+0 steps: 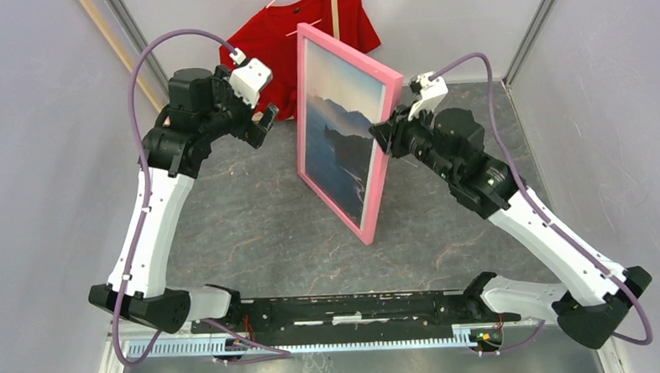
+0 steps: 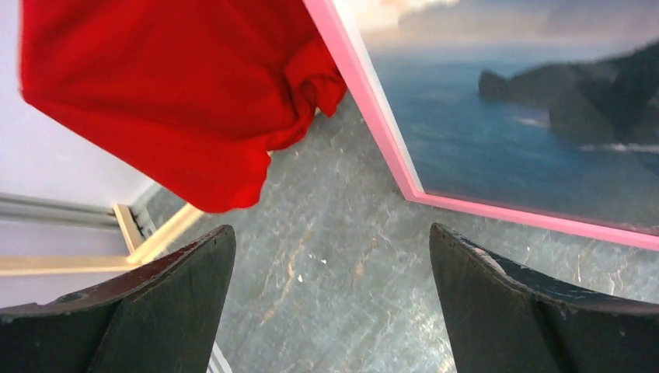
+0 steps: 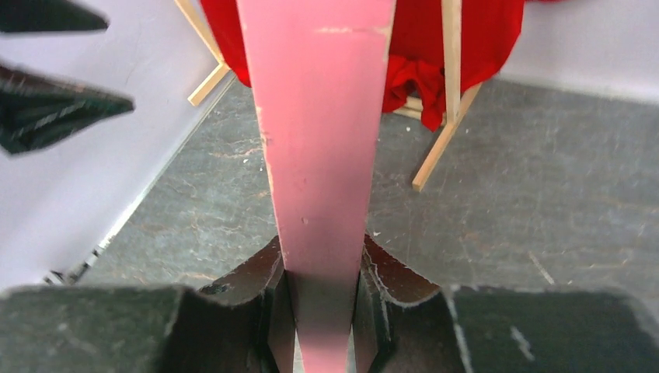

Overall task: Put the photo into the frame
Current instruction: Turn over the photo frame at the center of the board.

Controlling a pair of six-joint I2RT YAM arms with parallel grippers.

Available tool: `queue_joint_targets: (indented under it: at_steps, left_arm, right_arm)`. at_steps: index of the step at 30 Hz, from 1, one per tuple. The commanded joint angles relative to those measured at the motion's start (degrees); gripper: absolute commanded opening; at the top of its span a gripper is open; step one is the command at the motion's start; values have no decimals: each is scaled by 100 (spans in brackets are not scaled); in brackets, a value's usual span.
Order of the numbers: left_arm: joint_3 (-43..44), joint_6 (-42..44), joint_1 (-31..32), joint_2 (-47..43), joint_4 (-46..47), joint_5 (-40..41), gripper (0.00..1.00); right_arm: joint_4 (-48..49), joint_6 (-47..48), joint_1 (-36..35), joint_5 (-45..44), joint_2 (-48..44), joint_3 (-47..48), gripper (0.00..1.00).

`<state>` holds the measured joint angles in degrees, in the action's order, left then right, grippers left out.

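The frame [image 1: 374,203] stood on edge on the bench [image 1: 253,228], long axis pointing up. The photo [image 1: 337,136] faced the left tool [image 1: 261,126], jaws wide apart, empty. The right tool [image 1: 385,136] clamped the frame's side edge.

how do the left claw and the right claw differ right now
The left claw stands wide open and empty; the right claw is shut on the pink frame, which stands upright on the table. The left claw hangs clear of the frame, facing its picture side; the right claw pinches its side edge. Both have dark fingers and are raised above the table.
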<state>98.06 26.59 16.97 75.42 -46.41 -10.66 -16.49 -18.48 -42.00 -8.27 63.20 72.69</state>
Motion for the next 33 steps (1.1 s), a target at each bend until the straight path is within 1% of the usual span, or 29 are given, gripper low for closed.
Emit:
queue_joint_targets:
  at_steps: [1, 3, 7, 10, 14, 19, 21, 23, 26, 30, 33]
  left_arm:
    - [-267, -156, -139, -102, -227, -177, 100]
    - [-500, -108, -186, -113, -220, -339, 100]
    - [-806, -121, -240, -128, -239, -543, 100]
    - [-978, -65, -264, -94, -334, -610, 100]
    - [-1308, 24, -273, -197, -340, -708, 99]
    - [-1725, 139, -282, -387, -196, -791, 98]
    - [-1872, 140, -282, -434, -147, -812, 98]
    - [-2007, 161, -282, -464, -97, -829, 97]
    - [-2200, 193, -282, -513, -19, -825, 97]
    - [-2352, 215, -282, -540, 56, -846, 96]
    - [-2397, 211, -282, -524, 62, -891, 96]
  right_arm:
    - [287, -1148, 886, 1069, 307, 105, 0]
    - [423, -1516, 1219, 1542, 465, -51, 0]
    - [782, -1903, 1478, 2246, 673, -520, 0]
    - [1095, -2041, 1578, 2446, 702, -874, 0]
    - [1152, -2009, 1597, 2606, 772, -1126, 0]
    - [1468, -2158, 1605, 2861, 684, -1796, 0]
    - [1511, -2160, 1602, 2819, 546, -2115, 0]
    - [1786, -2278, 1599, 2821, 262, -2516, 0]
    - [2257, -2512, 1602, 2744, -409, -3401, 0]
    - [2352, -2641, 1603, 2389, -1359, -4243, 0]
    - [2227, -3089, 1596, 2075, -2053, -4921, 0]
